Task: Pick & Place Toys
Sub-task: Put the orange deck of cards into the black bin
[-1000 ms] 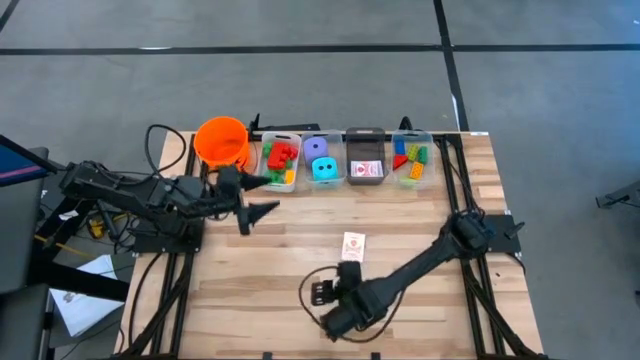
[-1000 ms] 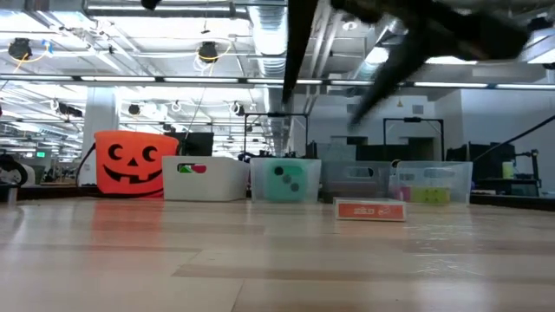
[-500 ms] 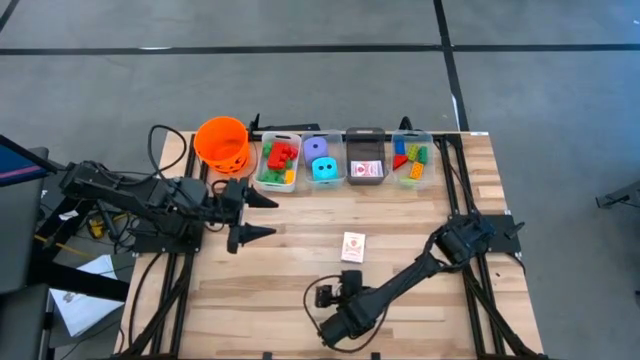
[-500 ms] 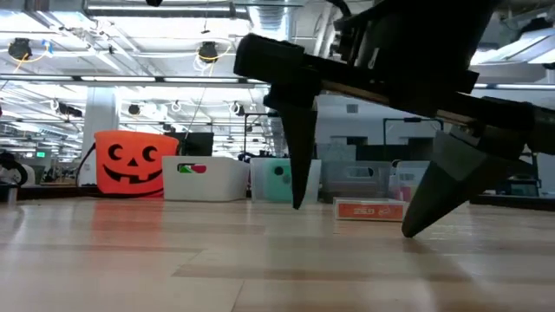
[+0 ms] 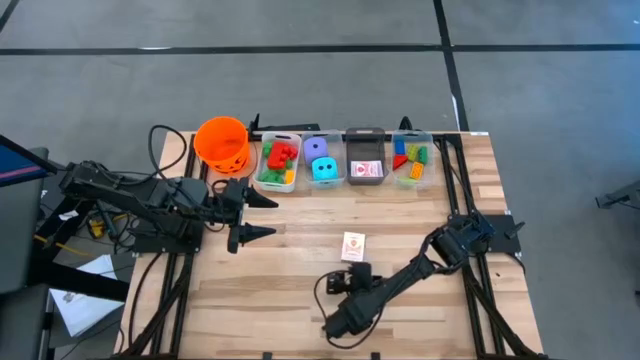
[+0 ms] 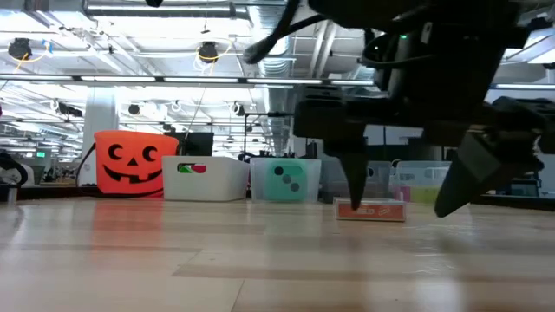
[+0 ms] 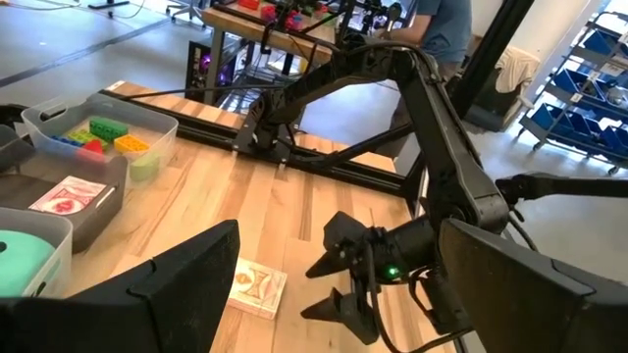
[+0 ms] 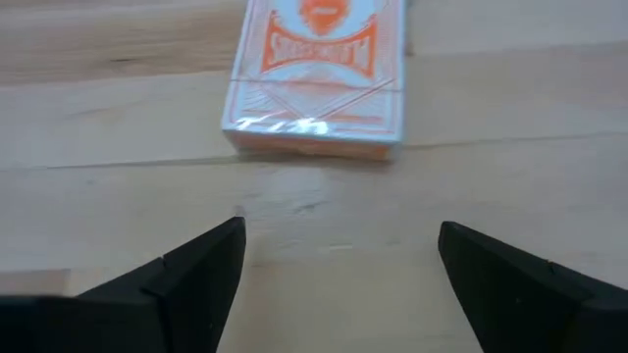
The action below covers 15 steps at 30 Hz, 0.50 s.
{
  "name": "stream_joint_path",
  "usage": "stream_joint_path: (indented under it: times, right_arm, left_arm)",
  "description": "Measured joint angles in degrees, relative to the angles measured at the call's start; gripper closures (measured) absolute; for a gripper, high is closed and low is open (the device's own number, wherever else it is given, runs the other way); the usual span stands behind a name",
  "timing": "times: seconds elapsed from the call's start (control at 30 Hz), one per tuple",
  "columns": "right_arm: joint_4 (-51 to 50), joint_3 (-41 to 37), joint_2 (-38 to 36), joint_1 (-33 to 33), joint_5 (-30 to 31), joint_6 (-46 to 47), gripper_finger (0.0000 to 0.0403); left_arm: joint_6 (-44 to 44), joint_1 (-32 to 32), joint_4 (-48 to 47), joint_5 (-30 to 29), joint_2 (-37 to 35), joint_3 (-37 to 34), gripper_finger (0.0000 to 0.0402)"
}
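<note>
**Wood, Plastic and Gloss**

The table [image 5: 300, 270] is pale planked wood, smooth with a soft sheen. The card pack [image 8: 319, 74] wears glossy film wrap. Two of the bins [image 5: 365, 172] look clear plastic; the orange bucket [image 6: 130, 163] is matt.

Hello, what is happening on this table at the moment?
The right gripper is low over the table with its jaws open, facing a red-and-white card pack that lies alone on the wood, not yet gripped. The left gripper waits, open, near the orange bucket. Four bins at the far edge hold bricks, dice and another card pack.
</note>
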Motion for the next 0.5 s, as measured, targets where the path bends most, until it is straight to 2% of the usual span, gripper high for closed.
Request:
stream_joint_path:
  times: [0.1,0.27,0.5]
  right_arm:
    - [-1.1,0.0,0.0,0.0,0.5,-0.3,0.0071]
    - [2.7,-1.1,0.0,-0.1,4.4,-2.0,0.0071]
    - [8.5,-3.8,-0.4,-1.0,5.1,-5.2,0.0072]
  left_arm:
    - [0.0,0.0,0.2,0.0,0.0,0.0,0.0059]
    - [0.0,0.0,0.2,-0.1,0.0,0.0,0.0059]
    - [-0.5,0.0,0.2,-0.2,0.0,0.0,0.0059]
